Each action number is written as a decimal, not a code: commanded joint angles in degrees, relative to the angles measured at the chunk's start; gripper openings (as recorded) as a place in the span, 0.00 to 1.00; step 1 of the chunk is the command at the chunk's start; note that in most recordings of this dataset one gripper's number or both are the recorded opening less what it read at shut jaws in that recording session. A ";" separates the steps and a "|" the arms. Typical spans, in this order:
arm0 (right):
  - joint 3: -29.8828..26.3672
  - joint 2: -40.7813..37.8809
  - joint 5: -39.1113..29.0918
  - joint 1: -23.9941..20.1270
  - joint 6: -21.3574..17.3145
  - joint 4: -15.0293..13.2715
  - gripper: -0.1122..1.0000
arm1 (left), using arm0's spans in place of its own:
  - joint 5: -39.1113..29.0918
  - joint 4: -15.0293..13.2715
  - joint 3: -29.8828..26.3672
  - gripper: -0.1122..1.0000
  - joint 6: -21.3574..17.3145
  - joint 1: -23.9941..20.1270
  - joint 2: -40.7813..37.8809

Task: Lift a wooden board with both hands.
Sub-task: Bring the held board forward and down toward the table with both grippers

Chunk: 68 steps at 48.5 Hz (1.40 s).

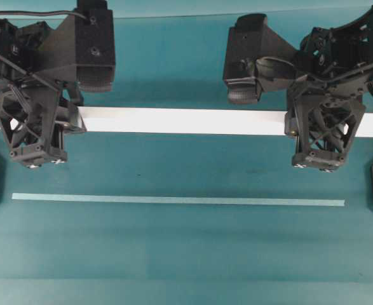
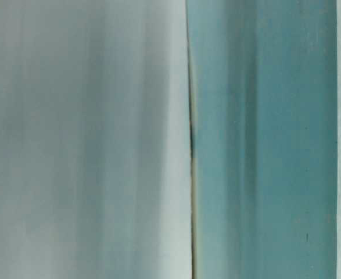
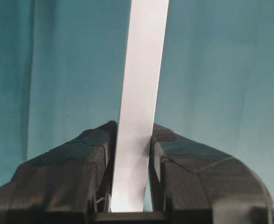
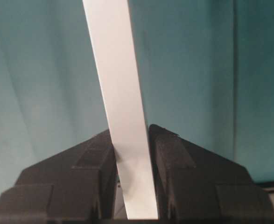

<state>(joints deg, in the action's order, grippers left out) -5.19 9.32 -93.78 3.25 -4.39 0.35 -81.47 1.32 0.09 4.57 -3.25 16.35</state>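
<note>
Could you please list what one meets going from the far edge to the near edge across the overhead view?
Long flat white wooden board, held near its ends by the left gripper and right gripper → thin pale teal-grey tape strip.

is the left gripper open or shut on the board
Shut on it. In the left wrist view the left gripper has both fingers pressed against the sides of the wooden board.

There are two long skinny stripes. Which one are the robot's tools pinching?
The wide white wooden board, pinched by the left tool and right tool. The thinner pale tape strip lies untouched.
</note>
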 commanded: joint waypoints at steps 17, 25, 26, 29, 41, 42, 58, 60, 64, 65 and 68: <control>0.97 0.09 0.97 0.18 0.00 -0.62 0.29 | 2.46 0.18 -0.44 0.26 0.18 -0.35 0.35; 6.06 0.18 3.25 0.18 0.18 -1.41 0.29 | 6.94 0.18 4.48 0.26 0.35 -0.35 0.62; 6.68 0.18 3.60 0.09 0.18 -1.41 0.29 | 7.47 0.18 5.10 0.26 0.44 -0.44 0.62; 8.35 0.44 5.01 0.09 0.18 -1.58 0.29 | 8.79 0.18 6.86 0.26 0.70 -0.44 0.70; 13.62 0.62 9.84 0.09 0.18 -2.11 0.29 | 11.43 0.18 12.57 0.26 0.79 -0.44 0.62; 14.06 0.62 10.28 0.09 0.18 -2.02 0.29 | 11.69 0.18 12.92 0.26 0.79 -0.44 0.62; 22.94 0.53 20.21 0.09 -0.18 -2.02 0.29 | 18.37 0.18 20.48 0.26 1.05 -0.35 0.26; 23.91 0.35 21.27 0.00 -0.18 -2.02 0.29 | 19.25 0.18 21.45 0.26 1.14 -0.35 0.18; 25.66 0.09 23.55 -0.26 -0.18 -2.11 0.29 | 21.01 0.18 23.47 0.26 1.41 -0.35 0.00; 26.02 -0.09 24.08 -0.26 -0.18 -2.02 0.29 | 21.53 0.18 23.91 0.26 1.49 -0.44 0.00; 27.16 -0.62 25.49 -0.44 -0.09 -2.11 0.29 | 23.29 0.18 25.66 0.26 1.67 -0.35 -0.35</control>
<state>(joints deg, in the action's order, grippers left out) 21.09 9.32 -69.61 3.16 -4.13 -1.41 -60.12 1.58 24.61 5.36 -3.52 15.73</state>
